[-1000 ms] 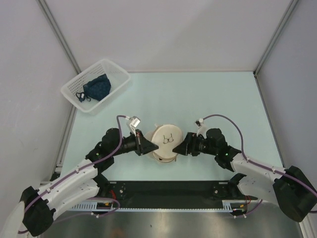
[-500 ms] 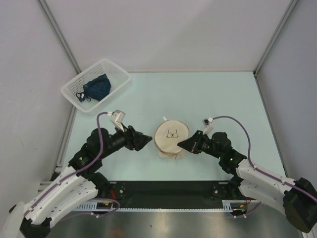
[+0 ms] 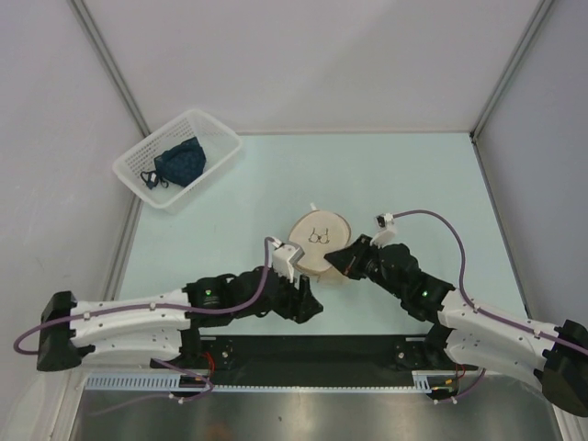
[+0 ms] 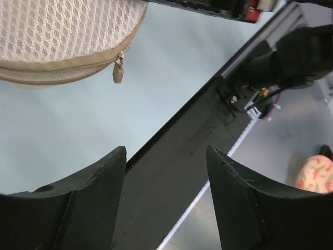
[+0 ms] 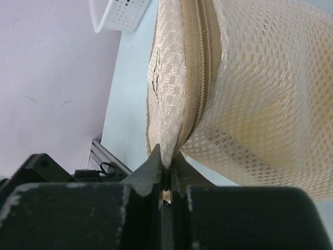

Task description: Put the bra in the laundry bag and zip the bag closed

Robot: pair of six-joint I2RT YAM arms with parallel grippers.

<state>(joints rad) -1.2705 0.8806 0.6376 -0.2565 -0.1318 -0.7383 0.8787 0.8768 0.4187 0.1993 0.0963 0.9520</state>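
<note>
My right gripper point(image 5: 166, 169) pinches the one bag's point(image 3: 318, 241) lid edge while my left gripper point(image 4: 165, 159) hangs spread, empty, nearby.

One mesh laundry bag point(image 3: 320, 244) near the table's middle; one white basket point(image 3: 216, 138) at the far left corner; one blue garment point(image 3: 179, 162) inside; two arms, left arm point(image 3: 129, 317) and right arm point(image 3: 487, 322).

The left arm point(image 3: 138, 317) and right arm point(image 3: 501, 329) are clad in white shells, linked by black joints point(image 3: 213, 294). A thin purple cable point(image 3: 424, 212) is looped along each arm. A small green light point(image 3: 425, 294) is set into the right arm. The left gripper point(image 4: 165, 166) is fitted with broad, curved fingers point(image 4: 83, 208) of dull black.
</note>
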